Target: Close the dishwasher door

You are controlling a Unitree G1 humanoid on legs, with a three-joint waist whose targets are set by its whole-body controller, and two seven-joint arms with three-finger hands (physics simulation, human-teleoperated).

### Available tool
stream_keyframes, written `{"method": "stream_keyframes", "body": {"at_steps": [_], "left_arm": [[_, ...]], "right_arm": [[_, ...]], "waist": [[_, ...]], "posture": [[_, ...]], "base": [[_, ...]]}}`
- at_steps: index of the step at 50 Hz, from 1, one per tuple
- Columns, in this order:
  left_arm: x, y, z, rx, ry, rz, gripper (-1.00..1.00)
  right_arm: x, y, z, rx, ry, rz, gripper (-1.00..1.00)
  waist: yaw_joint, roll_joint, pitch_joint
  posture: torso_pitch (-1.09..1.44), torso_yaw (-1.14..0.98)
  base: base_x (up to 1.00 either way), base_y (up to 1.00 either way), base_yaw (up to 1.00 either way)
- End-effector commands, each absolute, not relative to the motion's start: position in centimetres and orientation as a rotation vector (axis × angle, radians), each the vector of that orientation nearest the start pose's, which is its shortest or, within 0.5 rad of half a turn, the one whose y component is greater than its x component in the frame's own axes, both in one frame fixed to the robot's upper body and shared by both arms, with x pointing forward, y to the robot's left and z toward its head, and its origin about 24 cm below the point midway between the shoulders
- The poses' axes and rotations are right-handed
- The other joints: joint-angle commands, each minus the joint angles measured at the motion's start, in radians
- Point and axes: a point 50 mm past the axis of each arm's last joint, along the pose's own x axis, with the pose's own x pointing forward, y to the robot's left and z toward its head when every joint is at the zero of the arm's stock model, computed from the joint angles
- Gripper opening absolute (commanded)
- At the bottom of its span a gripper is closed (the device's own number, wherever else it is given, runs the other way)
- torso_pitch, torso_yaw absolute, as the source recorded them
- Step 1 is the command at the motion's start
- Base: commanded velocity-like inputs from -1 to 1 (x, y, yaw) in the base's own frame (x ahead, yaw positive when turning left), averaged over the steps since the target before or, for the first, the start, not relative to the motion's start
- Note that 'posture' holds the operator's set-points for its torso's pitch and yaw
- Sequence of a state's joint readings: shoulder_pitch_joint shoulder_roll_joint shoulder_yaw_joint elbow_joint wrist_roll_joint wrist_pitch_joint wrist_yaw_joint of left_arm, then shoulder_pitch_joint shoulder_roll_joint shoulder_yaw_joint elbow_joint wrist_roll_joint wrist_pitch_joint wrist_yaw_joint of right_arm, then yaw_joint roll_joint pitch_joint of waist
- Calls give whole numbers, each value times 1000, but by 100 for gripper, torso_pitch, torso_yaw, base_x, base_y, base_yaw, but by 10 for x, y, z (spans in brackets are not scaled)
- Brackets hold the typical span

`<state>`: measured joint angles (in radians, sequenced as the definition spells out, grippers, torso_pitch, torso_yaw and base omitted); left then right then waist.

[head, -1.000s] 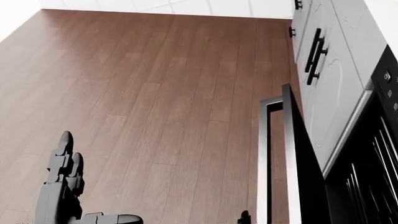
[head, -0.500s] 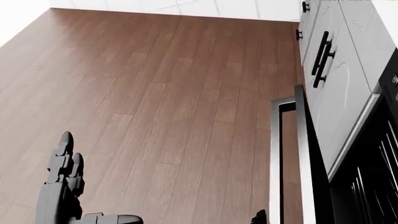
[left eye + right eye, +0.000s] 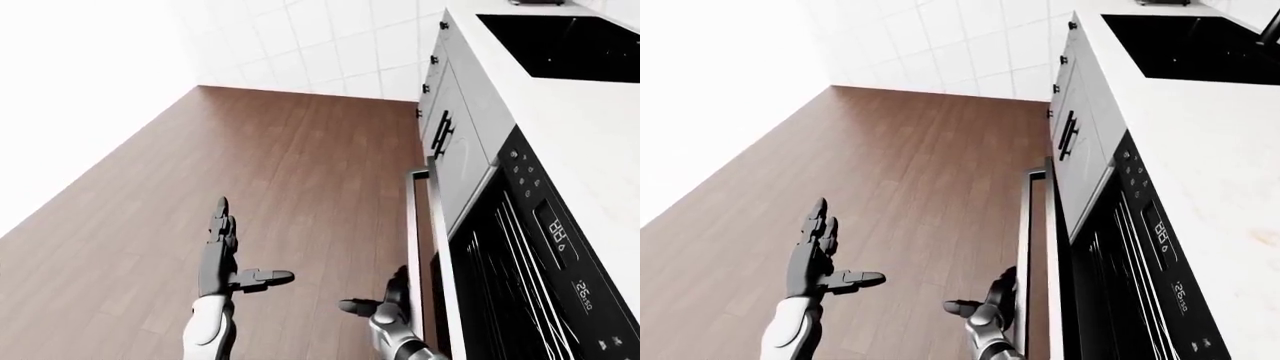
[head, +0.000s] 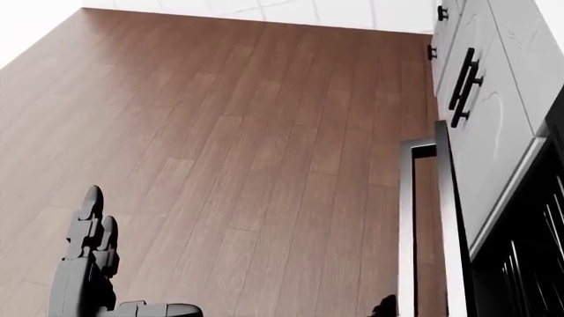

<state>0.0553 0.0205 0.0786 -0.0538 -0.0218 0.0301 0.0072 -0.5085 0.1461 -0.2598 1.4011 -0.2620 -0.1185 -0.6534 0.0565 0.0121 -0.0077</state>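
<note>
Left-eye view: dishwasher door [image 3: 432, 247] stands ajar at 4 o'clock, its handle [image 3: 411, 240] on the floor side, dishwasher cavity [image 3: 510, 292] just right of it under the counter [image 3: 580, 142]. Cabinets [image 3: 455, 131] run on toward 1 o'clock, sink [image 3: 570, 45] set in the counter at 2. Floor [image 3: 280, 172] fills centre and left; left hand [image 3: 222, 259] at 7 o'clock, right hand [image 3: 385, 304] at 6, beside the door.

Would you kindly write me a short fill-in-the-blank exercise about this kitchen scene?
1. The dishwasher door stands ____, showing dark racks inside.
2. The floor is made of ____ planks.
3. The left hand has its fingers spread ____ and holds nothing.
4. The right hand is beside the door's ____, a long silver bar.

Missing words: open; wooden; open; handle
</note>
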Motion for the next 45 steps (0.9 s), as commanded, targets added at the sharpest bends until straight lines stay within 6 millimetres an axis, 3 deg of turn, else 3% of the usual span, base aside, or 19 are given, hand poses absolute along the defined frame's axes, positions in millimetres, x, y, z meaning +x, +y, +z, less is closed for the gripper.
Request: {"method": "stream_keyframes", "body": {"at_steps": [1,45], "left_arm": [[245,176,56,7,-61,97,100],[246,176,55,7,-61,98,100]], "right_arm": [[247,-137,-95,-317,748,-538,100],[240,-160,-94,-392,784,-739,100]], "waist": [[-13,-1,-10],[-9,-15,-9]], "posture": [[0,0],[0,0]], "base": [[0,0,0],[0,0,0]]}}
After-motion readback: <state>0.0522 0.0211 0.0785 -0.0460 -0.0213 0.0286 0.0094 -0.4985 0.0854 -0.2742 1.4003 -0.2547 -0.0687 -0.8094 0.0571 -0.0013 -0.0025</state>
